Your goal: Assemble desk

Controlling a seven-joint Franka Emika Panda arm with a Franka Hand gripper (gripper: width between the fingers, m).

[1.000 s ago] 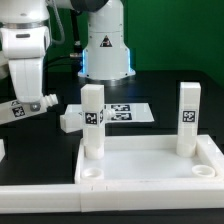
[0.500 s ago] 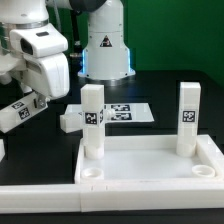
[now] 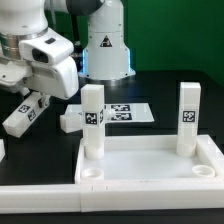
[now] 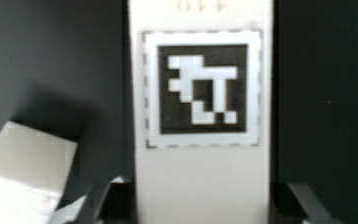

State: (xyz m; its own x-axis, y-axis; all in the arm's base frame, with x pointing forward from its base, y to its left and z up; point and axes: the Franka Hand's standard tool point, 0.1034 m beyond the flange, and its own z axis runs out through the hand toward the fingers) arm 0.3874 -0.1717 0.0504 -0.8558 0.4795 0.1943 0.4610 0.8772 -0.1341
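The desk's white rimmed tabletop [image 3: 150, 170] lies in front, with round sockets at its near corners. Two white tagged legs stand upright in its far corners, one [image 3: 92, 120] toward the exterior view's left and the other [image 3: 188, 118] toward its right. My gripper [image 3: 40, 100] hangs above the table left of the tabletop, shut on a third leg [image 3: 24, 116] that points left and toward the exterior camera. In the wrist view this leg [image 4: 197, 100] fills the middle with its tag facing the camera, and my gripper [image 4: 202, 205] has a dark finger against each side of it.
A fourth leg lies on the black table behind the left standing leg. The marker board [image 3: 128, 112] lies flat behind the tabletop. The arm's base [image 3: 105, 50] stands at the back. A pale slanted surface [image 4: 25, 165] shows beside the held leg.
My gripper has turned. The held leg has turned with it, its free end swinging toward the exterior camera.
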